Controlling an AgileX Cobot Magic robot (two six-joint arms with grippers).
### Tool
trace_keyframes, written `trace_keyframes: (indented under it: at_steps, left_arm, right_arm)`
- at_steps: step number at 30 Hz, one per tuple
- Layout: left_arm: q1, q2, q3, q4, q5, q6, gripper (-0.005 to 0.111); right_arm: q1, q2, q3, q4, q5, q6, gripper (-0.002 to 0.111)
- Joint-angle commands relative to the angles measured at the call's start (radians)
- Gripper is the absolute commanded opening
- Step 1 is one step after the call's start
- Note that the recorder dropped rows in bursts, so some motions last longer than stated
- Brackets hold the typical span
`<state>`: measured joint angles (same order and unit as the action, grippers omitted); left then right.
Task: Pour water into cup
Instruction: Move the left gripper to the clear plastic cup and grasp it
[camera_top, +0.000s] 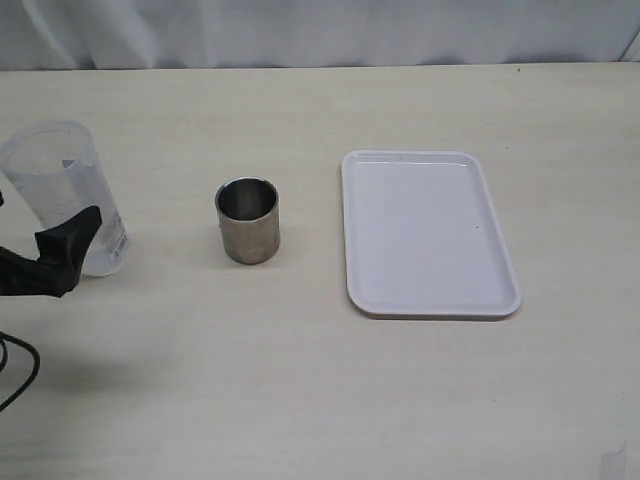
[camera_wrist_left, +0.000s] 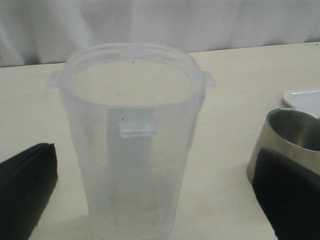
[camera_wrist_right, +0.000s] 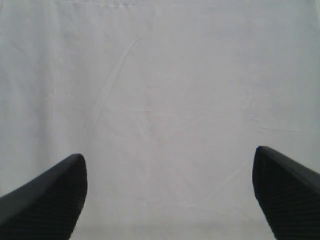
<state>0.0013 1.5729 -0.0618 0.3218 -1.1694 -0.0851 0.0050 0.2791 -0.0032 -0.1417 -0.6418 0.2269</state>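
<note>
A white fabric curtain (camera_wrist_right: 160, 100), creased with long shallow folds, fills everything beyond and between the right gripper's fingers (camera_wrist_right: 45, 200). Ahead of the left gripper's fingers (camera_wrist_left: 25, 190), a pale cream table (camera_wrist_left: 235, 100) with faint wood grain runs to a straight far edge. There the same curtain hangs as a backdrop. Under and to both sides of those fingers the tabletop is matte. The light is soft and even, leaving only dim, blurred shadows on the table.

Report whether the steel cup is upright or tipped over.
Upright: the steel cup stands on its base on the table, with its open mouth facing up and its dark inside showing.
</note>
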Motion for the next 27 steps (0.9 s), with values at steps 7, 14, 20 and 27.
trace_keyframes:
  at_steps: [7,14,20,27]
  left_arm:
    - [0.003,0.196,-0.106,0.033,-0.043,0.008,0.105]
    - [0.003,0.292,-0.150,0.033,-0.052,0.008,0.105]
    - [0.003,0.319,-0.202,0.033,-0.052,0.008,0.105]
    - [0.003,0.352,-0.223,0.033,-0.052,0.006,0.105]
  right_arm:
    - [-0.001,0.004,0.003,-0.008,0.009,0.004,0.084]
    - [-0.001,0.004,0.003,-0.013,0.025,0.004,0.084]
    - [-0.001,0.004,0.003,-0.042,0.031,0.013,0.084]
    - [-0.001,0.006,0.003,-0.109,0.037,0.069,0.084]
